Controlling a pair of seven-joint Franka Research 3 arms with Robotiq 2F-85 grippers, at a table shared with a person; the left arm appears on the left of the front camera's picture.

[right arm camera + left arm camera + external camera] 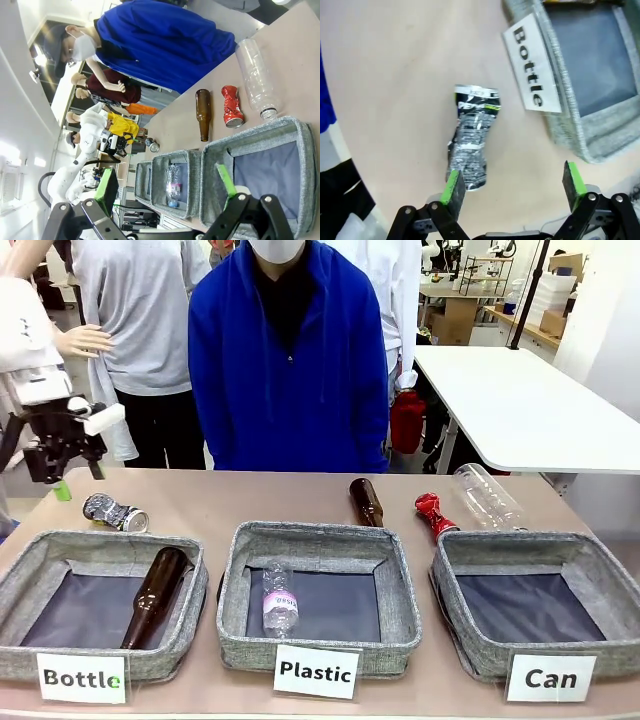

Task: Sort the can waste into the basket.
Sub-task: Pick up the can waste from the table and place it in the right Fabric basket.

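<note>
A lab: white worktable (520, 410), cardboard box (452, 325) and shelving (487, 270) behind

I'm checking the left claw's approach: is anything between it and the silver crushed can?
Nothing visible. The left claw is open, the silver can lying uncovered just ahead of it. The Bottle basket sits to the side, apart from the can.
</note>
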